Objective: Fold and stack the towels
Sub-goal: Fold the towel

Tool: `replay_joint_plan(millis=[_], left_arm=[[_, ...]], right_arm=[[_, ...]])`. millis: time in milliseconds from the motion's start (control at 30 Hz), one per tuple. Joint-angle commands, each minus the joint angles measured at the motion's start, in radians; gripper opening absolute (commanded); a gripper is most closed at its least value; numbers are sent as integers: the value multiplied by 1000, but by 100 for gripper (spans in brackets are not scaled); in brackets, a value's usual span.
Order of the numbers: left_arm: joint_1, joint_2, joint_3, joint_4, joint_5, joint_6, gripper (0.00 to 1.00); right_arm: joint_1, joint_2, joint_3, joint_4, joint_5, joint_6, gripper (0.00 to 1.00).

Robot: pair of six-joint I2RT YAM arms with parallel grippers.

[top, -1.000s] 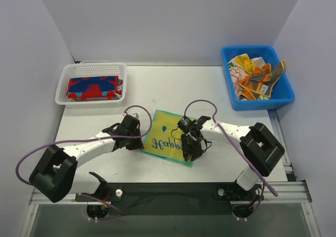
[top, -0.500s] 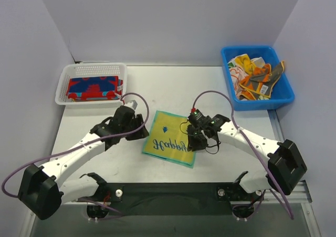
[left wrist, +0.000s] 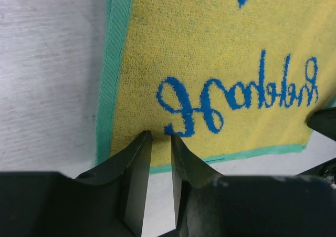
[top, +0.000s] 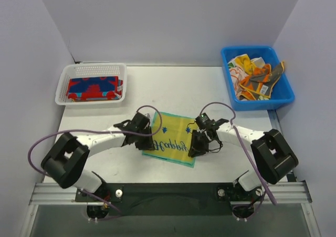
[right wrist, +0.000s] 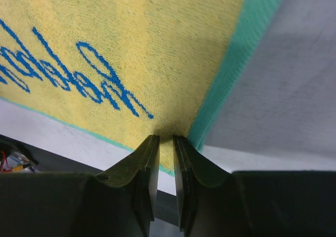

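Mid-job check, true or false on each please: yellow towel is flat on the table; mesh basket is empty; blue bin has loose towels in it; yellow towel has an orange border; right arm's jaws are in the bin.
1. The yellow towel lies flat on the table. True.
2. The white mesh basket is empty. False: it holds a folded red-and-blue towel.
3. The blue bin holds a jumble of unfolded towels. True.
4. The yellow towel has an orange border. False: its border is teal.
5. The right arm's jaws are in the blue bin. False: they are down at the yellow towel's near right corner, and the left arm's jaws are at its near left corner.
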Motion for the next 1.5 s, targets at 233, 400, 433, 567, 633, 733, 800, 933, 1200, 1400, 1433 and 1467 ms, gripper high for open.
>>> replay_joint_plan(millis=[233,400,433,567,633,733,800,933,1200,1400,1433,1467], left_arm=[[-11,-390,-241,41,-10,-168,40],[-6,-483,-136,37,-109,-91,64],[1,-475,-114,71,-125,-77,68],[80,-310,11,232,-101,-42,78],[144,-224,65,331,-18,-52,79],[181,-55,180,447,63,-66,75],[186,58,260,481,105,-63,67],[192,203,357,501,143,-37,60],[216,335,319,557,211,-59,43],[216,301,276,591,171,-69,42],[216,309,279,591,172,-72,42],[216,315,288,591,182,-83,42]], right_arm=[[-67,-30,73,9,62,-157,20],[-67,-139,146,100,99,-128,35],[-67,-150,156,130,109,-118,40],[-67,-138,183,390,153,-35,65],[-67,-101,185,492,168,14,75],[-69,31,196,673,182,70,81],[-67,83,208,778,176,83,82],[-70,193,206,928,193,107,86],[-70,295,180,1056,219,123,86],[-66,290,173,1088,242,123,86],[-66,295,174,1091,244,131,86],[-66,301,177,1094,247,139,86]])
